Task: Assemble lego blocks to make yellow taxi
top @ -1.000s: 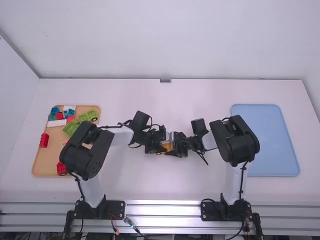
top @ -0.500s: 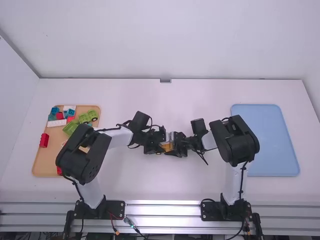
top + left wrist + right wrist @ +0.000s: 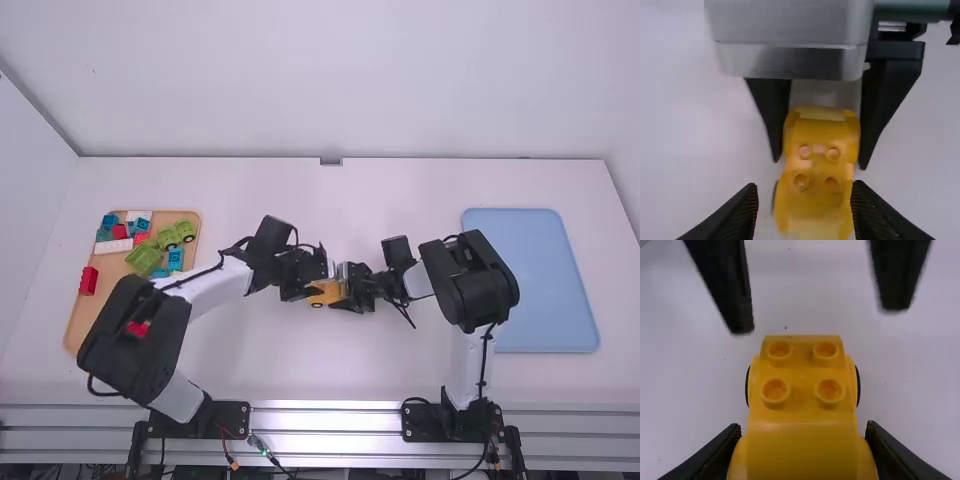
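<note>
Between the two arms, at mid-bench, you have the yellow car (image 3: 802,452), its rear or front end towards each claw; which is which cannot be certified. Your right claw (image 3: 803,432) is closed on it, one finger against each side. Your left claw (image 3: 804,192) stands with its fingers well parted around the other end, gripping nothing. Whether the wheels (image 3: 858,385) bear on the bench (image 3: 400,190) cannot be determined.

Progress, as found: the car has a wheeled base and a taller yellow part at the end your right claw holds. Whether that part was added or belongs to one moulded piece cannot be confirmed. Four studs (image 3: 775,391) are bare beside it, so by my judgement you have at least one more piece to fit if the taxi is to carry a roof or sign.

Parts in stock: the tan tray (image 3: 85,325) holds a green car (image 3: 177,234), a green block (image 3: 143,259), a white brick (image 3: 114,246) and a blue block (image 3: 175,259), with a red block (image 3: 88,281) at its left side. The blue tray (image 3: 530,280) at your right is presumably for the finished taxi; delivery is outstanding.

Advisory: keep the right claw firm as your left claw leaves or closes, since a brush against the car could twist it.
</note>
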